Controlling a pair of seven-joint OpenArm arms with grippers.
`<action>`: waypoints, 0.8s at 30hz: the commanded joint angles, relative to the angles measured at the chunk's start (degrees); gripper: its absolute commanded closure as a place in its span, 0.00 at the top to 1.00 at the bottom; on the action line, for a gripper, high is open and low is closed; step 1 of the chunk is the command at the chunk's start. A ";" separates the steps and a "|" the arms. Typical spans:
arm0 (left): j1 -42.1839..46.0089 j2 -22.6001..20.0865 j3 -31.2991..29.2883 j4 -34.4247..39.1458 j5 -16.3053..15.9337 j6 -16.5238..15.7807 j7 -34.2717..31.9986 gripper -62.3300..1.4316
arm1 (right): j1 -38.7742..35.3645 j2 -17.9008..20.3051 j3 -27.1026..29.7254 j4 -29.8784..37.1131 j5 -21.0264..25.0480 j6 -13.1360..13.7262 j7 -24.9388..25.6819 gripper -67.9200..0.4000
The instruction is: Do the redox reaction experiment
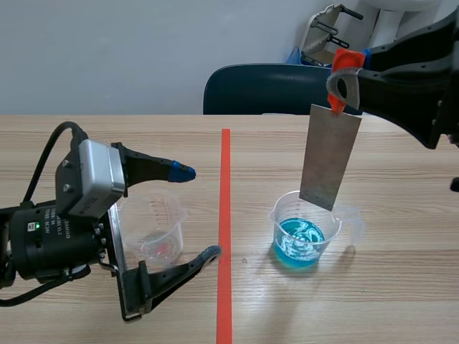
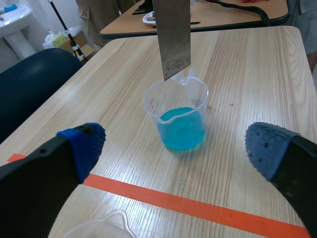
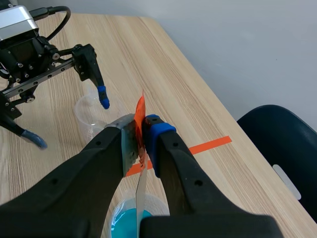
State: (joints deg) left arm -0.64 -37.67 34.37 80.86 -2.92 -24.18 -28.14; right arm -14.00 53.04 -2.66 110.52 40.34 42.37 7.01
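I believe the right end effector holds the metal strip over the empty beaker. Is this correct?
Not quite. The right end effector holds the metal strip over the beaker of blue liquid, not the empty beaker, as the scene view shows.

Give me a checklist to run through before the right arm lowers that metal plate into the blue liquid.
1. Right gripper shut on the metal plate: ok.
2. Plate's lower edge above the beaker of blue liquid, not yet dipped: ok.
3. Plate centred over the beaker's mouth: cannot tell; it looks close to the rim.
4. Beaker upright on the table: ok.
5. Left gripper open around the empty beaker, apart from the plate: ok.
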 commanded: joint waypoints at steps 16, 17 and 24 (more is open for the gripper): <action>0.00 0.48 0.20 0.96 2.32 1.20 -0.35 1.00 | 0.83 0.59 0.00 0.85 0.81 0.35 0.79 0.02; 0.00 0.48 0.20 0.96 2.32 1.20 -0.35 1.00 | 0.83 0.59 0.00 0.85 0.81 0.35 0.74 0.02; 0.87 -0.33 0.20 0.96 2.27 1.18 -0.61 1.00 | 0.83 0.59 0.00 0.85 0.81 0.35 0.63 0.02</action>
State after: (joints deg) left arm -0.38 -37.52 34.37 80.86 0.16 -23.11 -27.75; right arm -14.00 53.04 -2.66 110.52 40.36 42.37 6.98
